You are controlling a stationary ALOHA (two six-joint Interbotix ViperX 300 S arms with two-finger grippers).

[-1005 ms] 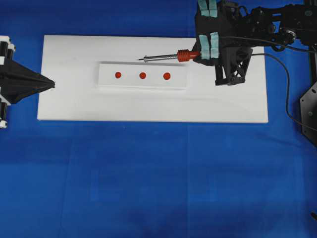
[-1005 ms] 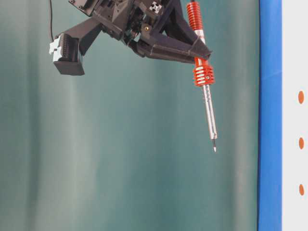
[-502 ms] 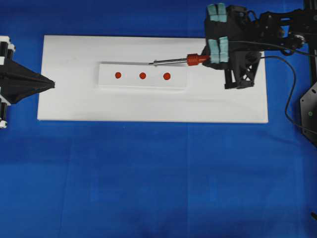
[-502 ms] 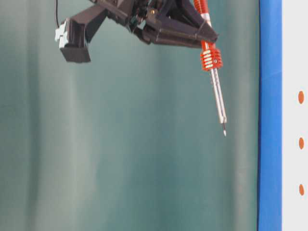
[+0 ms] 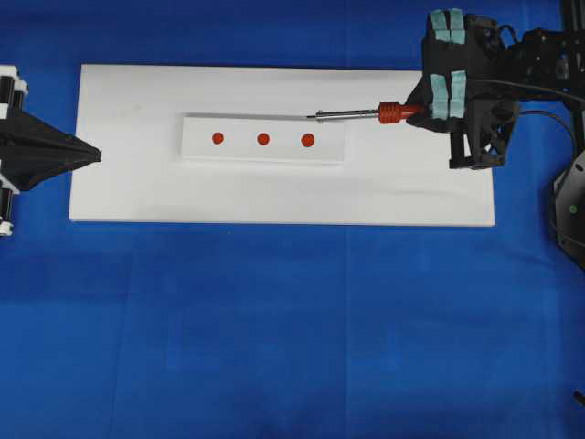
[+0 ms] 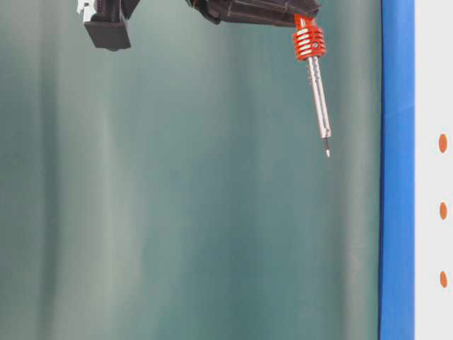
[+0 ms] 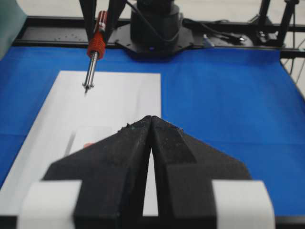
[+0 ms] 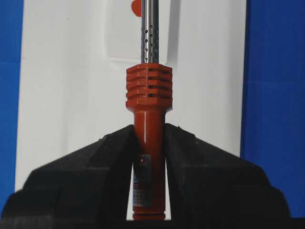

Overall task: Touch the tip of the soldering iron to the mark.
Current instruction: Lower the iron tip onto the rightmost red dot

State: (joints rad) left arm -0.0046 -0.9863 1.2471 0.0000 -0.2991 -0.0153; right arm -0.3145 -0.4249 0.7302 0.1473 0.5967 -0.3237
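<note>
The soldering iron has an orange-red ribbed handle and a silver shaft. My right gripper is shut on the handle. Its tip points left, just behind and right of the rightmost of three red marks, near the far edge of a raised white strip. In the table-level view the tip hangs well clear of the board, and the marks lie at the right edge. My left gripper is shut and empty at the board's left end, and the left wrist view shows its closed tips.
The strip lies on a white board on the blue table cover. The iron's black cord loops by the right arm. The right arm's base stands beyond the board's far end.
My right gripper has carried the iron to the right, drawing the tip back from above the middle mark to just past the rightmost one. The left gripper has not moved.
</note>
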